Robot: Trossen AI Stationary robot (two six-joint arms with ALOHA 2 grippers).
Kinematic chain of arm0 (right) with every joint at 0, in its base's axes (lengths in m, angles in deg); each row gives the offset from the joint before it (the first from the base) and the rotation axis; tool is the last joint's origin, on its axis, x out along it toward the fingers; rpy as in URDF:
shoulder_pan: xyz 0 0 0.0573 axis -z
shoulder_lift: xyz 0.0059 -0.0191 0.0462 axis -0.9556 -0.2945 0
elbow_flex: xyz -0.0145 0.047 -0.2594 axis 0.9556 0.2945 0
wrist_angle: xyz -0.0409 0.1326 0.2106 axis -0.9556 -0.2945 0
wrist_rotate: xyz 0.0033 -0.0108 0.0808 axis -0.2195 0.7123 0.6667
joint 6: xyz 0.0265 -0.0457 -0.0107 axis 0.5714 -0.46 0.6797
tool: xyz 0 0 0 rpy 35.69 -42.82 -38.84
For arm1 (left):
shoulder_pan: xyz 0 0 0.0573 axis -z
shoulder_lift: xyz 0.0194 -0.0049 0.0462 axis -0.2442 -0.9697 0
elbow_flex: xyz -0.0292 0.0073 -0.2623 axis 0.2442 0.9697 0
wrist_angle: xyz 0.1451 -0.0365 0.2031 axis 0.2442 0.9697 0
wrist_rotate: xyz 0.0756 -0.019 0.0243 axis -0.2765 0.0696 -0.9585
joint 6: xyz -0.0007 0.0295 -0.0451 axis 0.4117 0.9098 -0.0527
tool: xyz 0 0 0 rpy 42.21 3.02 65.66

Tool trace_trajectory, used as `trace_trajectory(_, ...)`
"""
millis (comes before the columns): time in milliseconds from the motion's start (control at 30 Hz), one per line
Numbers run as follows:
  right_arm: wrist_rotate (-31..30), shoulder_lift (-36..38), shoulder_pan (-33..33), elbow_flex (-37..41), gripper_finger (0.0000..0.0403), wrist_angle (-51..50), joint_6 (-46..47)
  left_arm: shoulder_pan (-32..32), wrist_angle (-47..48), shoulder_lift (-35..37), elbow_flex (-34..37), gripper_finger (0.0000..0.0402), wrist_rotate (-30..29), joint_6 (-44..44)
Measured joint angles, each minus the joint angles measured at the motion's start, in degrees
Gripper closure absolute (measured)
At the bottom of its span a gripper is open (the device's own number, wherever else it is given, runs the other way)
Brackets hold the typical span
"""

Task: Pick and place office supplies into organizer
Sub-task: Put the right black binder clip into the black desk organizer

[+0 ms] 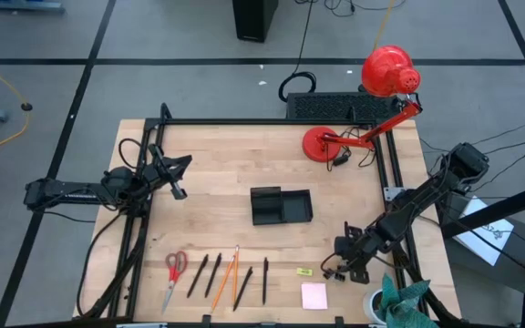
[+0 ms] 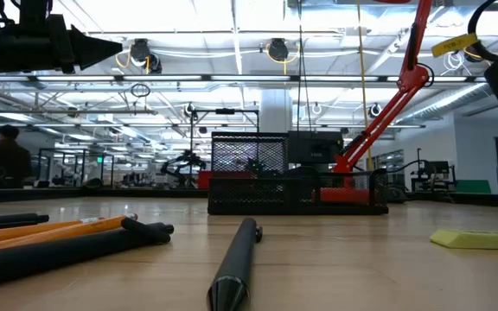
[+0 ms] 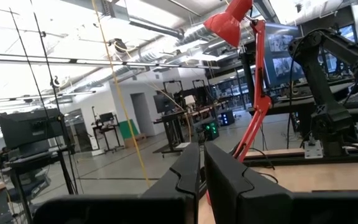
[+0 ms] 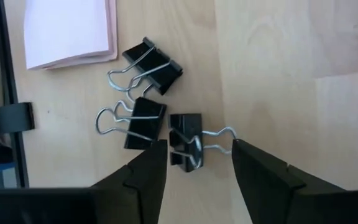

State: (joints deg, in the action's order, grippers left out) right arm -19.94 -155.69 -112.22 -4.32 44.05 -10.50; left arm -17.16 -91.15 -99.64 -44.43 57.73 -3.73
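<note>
Three black binder clips (image 4: 151, 68) lie on the wood beside the pink sticky-note pad (image 4: 67, 31), near the table's front right. My right gripper (image 4: 197, 152) points down over them, open, its fingers on either side of the nearest clip (image 4: 185, 140). In the high view this gripper (image 1: 346, 262) is right of the yellow-green piece (image 1: 304, 271). Scissors (image 1: 173, 273), pens (image 1: 199, 273) and pencils (image 1: 226, 278) lie in a row at the front. The black organizer (image 1: 281, 205) stands mid-table. My left gripper (image 3: 201, 168) hovers shut and empty at the left (image 1: 176, 187). My right gripper straddles the nearest clip from above, slanting down. One fingertip (image 4: 244, 152) stands right at the clip's wire handle (image 4: 219, 134); I cannot tell whether it touches. The clip lies flat on the table.
A red desk lamp (image 1: 386, 77) stands with its base (image 1: 322, 144) at the far right, a black keyboard-like slab (image 1: 331, 107) behind it. A white pot with a green-leaved plant (image 1: 395, 305) sits at the front right corner. Black frame rails (image 1: 135, 246) run along the table's sides.
</note>
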Motion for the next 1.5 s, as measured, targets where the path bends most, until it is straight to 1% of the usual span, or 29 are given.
trace_trajectory(133, -0.1, 0.0, 0.7, 0.0, 0.024, 0.0, -1.5, 0.0, 0.1, 0.0, 0.0, 0.0371, 0.0, 0.0)
trace_trajectory(267, -0.2, 0.0, 0.7, 0.0, 0.0267, -1.4, -1.7, 0.0, 0.2, 0.0, 0.0, 0.0371, 0.0, 0.0)
trace_trajectory(500, 0.1, 0.0, 0.7, -0.1, 0.0332, -2.2, -2.0, 0.0, 0.2, 0.0, 0.0, 0.0371, 0.0, 0.0)
trace_trajectory(667, 0.3, 0.1, 0.7, -0.2, 0.0387, -1.9, -2.9, 0.0, 0.2, 0.0, 0.0, 0.0371, 0.0, 0.0)
trace_trajectory(733, 0.3, 0.1, 0.7, -0.2, 0.0396, -1.2, -4.0, 0.0, 0.2, 0.0, 0.0, 0.0371, 0.0, 0.0)
trace_trajectory(800, 0.2, 0.1, 0.8, -0.2, 0.0393, -0.5, -4.9, 0.0, 0.2, 0.0, 0.0, 0.0371, 0.0, 0.0)
trace_trajectory(933, -0.3, 0.0, 1.7, -2.0, 0.04, -2.0, -7.6, 0.0, 0.2, 0.0, 0.0, 0.0371, 0.0, 0.0)
trace_trajectory(1000, -2.6, 0.0, 2.1, -3.6, 0.04, -3.1, -9.9, 0.0, 0.2, 0.0, 0.0, 0.0371, 0.0, 0.0)
trace_trajectory(1067, -6.5, 0.0, 2.6, -5.4, 0.04, -4.6, -12.9, 0.0, 0.2, 0.0, 0.0, 0.0371, 0.0, 0.0)
trace_trajectory(1233, -21.1, 0.0, 3.7, -10.4, 0.0401, -8.6, -22.0, 0.0, 0.2, 0.0, 0.0, 0.0371, 0.0, 0.1)
trace_trajectory(1300, -25.4, 0.0, 5.2, -12.1, 0.0402, -8.0, -26.7, 0.0, 0.2, 0.0, 0.0, 0.0371, 0.0, 0.1)
trace_trajectory(1400, -28.2, 0.0, 8.4, -13.9, 0.0402, -3.8, -33.8, 0.0, 0.2, 0.0, 0.0, 0.0371, -0.1, 0.1)
trace_trajectory(1500, -28.2, -0.1, 11.9, -14.0, 0.0402, 3.0, -40.8, 0.0, 0.2, 0.0, 0.0, 0.0371, -1.3, 0.2)
